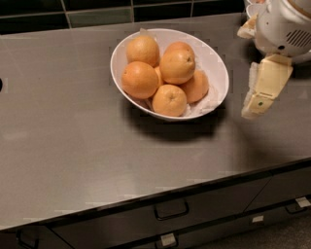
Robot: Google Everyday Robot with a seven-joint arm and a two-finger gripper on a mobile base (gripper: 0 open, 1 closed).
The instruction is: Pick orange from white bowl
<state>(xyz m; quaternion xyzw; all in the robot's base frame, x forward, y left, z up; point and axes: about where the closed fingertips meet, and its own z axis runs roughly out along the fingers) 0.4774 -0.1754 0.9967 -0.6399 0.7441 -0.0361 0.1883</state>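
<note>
The white bowl (pixel 216 58) is wide, oval and lined with crumpled white paper; it sits on the grey counter at upper centre. It holds several oranges. The orange (pixel 177 64), large, plain and pale, lies on top of the pile at the centre right. A smaller orange (pixel 168 99) with a dark stem dimple is at the front. My gripper (pixel 265 90) hangs to the right of the bowl, just outside its rim and well above the counter, touching nothing. The white arm housing (pixel 284 26) is above it.
The grey counter (pixel 73 136) runs across the view, with its front edge low in the frame. Dark drawers with handles (pixel 171 209) are below it. A dark tiled wall is behind. A sliver of a second white bowl (pixel 250 6) shows at the top right, behind the arm.
</note>
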